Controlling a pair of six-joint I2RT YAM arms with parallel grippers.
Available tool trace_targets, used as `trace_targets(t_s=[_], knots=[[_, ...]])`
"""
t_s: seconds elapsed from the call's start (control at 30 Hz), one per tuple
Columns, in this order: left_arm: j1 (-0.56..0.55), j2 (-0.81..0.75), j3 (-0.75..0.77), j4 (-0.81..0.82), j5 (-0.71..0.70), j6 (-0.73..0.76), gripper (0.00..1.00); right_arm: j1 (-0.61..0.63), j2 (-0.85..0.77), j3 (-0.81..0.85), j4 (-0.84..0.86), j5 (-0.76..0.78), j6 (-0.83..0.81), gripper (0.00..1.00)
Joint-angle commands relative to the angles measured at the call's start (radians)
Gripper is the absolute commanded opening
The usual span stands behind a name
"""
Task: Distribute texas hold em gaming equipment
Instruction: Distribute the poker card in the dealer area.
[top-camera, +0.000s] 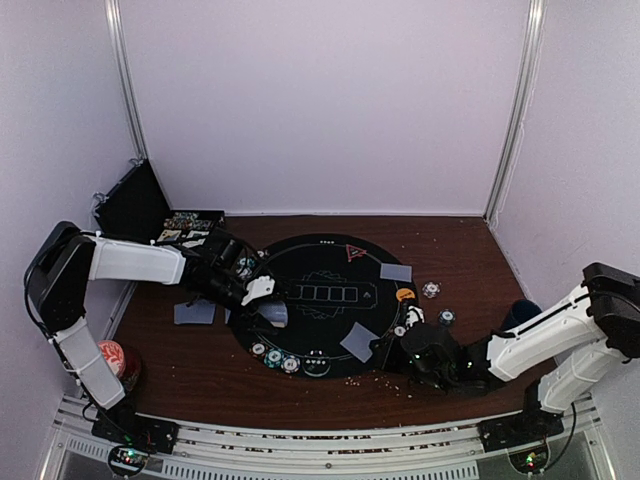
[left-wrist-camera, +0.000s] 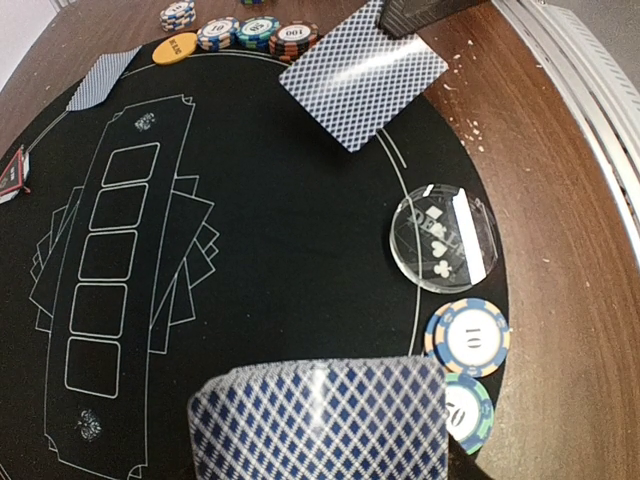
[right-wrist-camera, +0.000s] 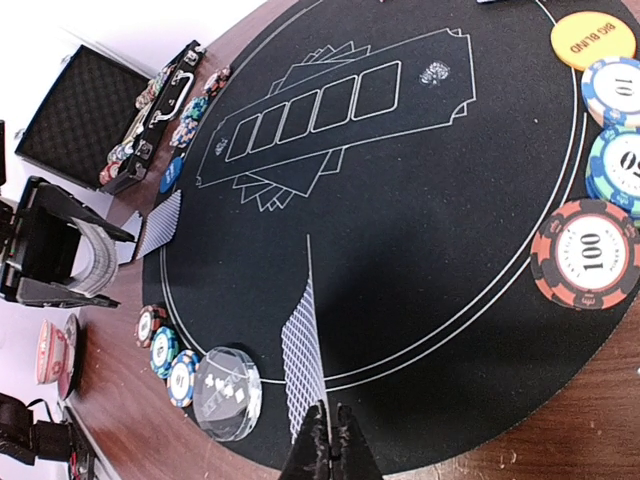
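Top external: left end effector (top-camera: 260, 291) grasps the deck (left-wrist-camera: 320, 420), right end effector (right-wrist-camera: 328, 438) pinches one card (right-wrist-camera: 303, 360); chips (right-wrist-camera: 585, 250) beside it placed, dealing judged incomplete.

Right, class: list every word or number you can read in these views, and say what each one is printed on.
"BIG BLIND": orange button
"100": red-and-black chip
"10": blue-and-orange chip
"50": teal chip
Clear puck: "DEALER".
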Motion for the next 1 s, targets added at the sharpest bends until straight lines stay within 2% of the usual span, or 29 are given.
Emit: trace_targets(t_s=[0.0,0.27,0.37,0.67,0.87,0.97], knots=[[0.002,0.005,0.029,0.004,0.008,0.001,0.42,0.028,0.064,-0.008,0.117,0.094,0.059,0.00],[0.001,0.005,0.029,0.004,0.009,0.002,0.42,0.048,0.126,0.011,0.124,0.098,0.097,0.00],[0.002,0.009,0.031,0.004,0.009,0.003,0.42,0.062,0.135,0.028,0.087,0.108,0.104,0.03],[0.002,0.008,0.030,0.004,0.009,0.002,0.42,0.095,0.170,0.070,0.003,0.126,0.132,0.19],[0.001,0.007,0.029,0.004,0.009,0.003,0.42,0.105,0.145,0.103,-0.126,0.185,0.141,0.33],[0.001,0.008,0.030,0.003,0.010,0.003,0.42,0.110,0.120,0.122,-0.213,0.223,0.140,0.43]])
